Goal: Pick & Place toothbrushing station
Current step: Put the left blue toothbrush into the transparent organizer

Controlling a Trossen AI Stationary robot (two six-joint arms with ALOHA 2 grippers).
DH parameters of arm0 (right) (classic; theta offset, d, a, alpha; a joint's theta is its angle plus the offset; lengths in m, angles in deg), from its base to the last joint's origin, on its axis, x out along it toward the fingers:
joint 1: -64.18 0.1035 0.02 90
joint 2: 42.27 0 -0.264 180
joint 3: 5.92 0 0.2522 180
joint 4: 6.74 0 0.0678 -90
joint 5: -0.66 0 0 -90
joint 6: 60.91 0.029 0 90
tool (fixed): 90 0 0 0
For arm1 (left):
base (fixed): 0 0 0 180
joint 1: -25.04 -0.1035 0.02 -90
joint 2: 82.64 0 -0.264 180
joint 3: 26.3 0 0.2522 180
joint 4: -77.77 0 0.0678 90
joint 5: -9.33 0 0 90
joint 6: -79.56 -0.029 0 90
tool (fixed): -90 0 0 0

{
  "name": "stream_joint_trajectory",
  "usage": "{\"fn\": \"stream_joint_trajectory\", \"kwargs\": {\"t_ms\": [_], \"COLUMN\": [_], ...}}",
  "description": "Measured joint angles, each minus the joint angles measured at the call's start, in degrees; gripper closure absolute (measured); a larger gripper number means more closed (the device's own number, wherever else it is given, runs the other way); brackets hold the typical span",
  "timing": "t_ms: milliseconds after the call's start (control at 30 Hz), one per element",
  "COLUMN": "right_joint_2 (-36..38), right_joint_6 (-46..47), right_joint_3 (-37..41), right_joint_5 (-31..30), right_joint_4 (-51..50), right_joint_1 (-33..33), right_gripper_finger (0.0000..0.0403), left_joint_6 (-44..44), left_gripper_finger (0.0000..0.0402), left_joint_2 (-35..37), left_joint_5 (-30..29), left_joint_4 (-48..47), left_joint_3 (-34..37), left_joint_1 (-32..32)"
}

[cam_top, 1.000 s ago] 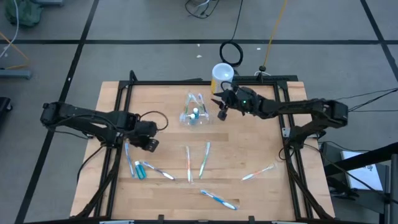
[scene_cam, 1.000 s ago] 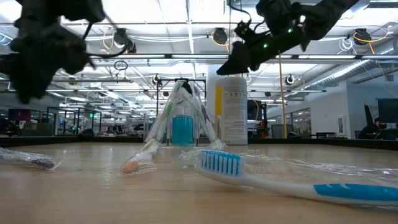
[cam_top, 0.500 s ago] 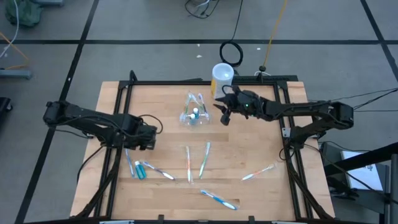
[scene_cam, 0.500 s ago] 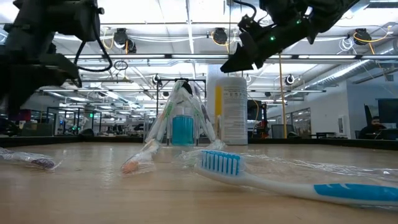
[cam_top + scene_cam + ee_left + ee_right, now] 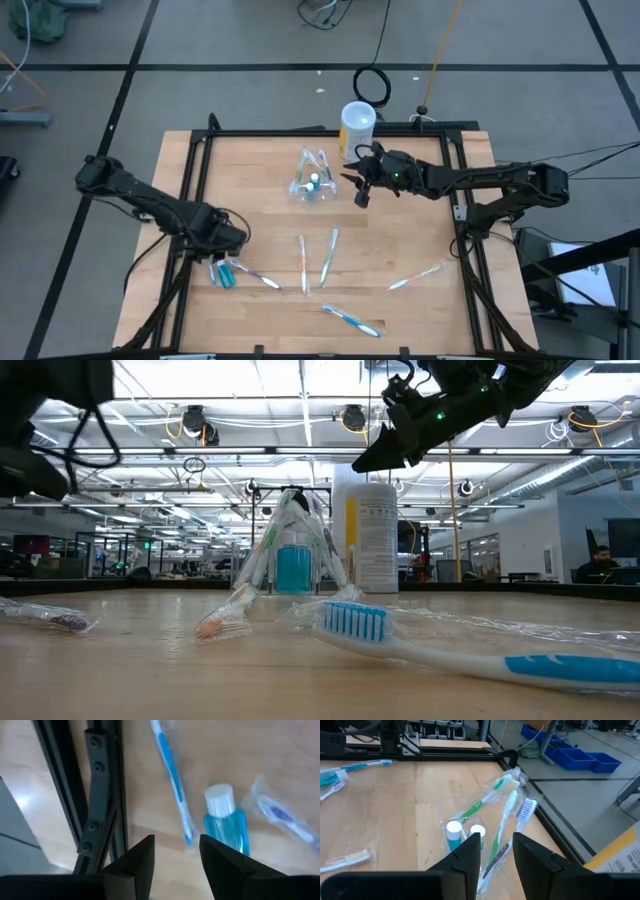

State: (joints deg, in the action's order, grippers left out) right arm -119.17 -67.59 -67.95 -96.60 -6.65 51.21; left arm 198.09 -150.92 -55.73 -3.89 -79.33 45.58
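Your left end effector [image 5: 224, 243] hangs slightly open and empty; just past its fingertips a teal tube [image 5: 226, 824] lies flat, white cap pointing away, beside a blue toothbrush [image 5: 172, 775] running the same way. Ahead of your right end effector [image 5: 358, 182], also parted and empty, the clear holder [image 5: 312, 187] stands on the table [image 5: 400, 240] with toothbrushes [image 5: 506, 817] leaning together and two tubes [image 5: 454, 834] inside.

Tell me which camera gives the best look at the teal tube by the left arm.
The left wrist view: the teal tube with its white cap lies in plain view just beyond the open left end effector. The high view shows only a small teal speck. The low and right wrist views don't clearly show it.
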Motion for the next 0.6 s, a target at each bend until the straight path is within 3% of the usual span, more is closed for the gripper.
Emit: {"fn": "stream_joint_trajectory", "kwargs": {"t_ms": [267,500,600], "right_joint_2": [0.0,-0.02,-0.02], "right_joint_6": [-0.01,-0.68,-0.68], "right_joint_3": [0.0,-0.02,-0.02], "right_joint_5": [-0.09,-0.05,-0.02], "right_joint_4": [0.06,2.97,3.14], "right_joint_1": [-0.04,-0.04,-0.04], "right_gripper_finger": [0.0298,0.0298,0.0298], "left_joint_6": [21.05,23.93,23.87], "left_gripper_finger": [0.0241,0.0241,0.0241], "left_joint_2": [0.01,0.0,-0.01], "left_joint_5": [-12.62,-14.34,-17.65], "left_joint_4": [2.34,3.99,5.72], "left_joint_3": [1.51,7.05,9.24], "left_joint_1": [9.99,13.04,13.04]}}
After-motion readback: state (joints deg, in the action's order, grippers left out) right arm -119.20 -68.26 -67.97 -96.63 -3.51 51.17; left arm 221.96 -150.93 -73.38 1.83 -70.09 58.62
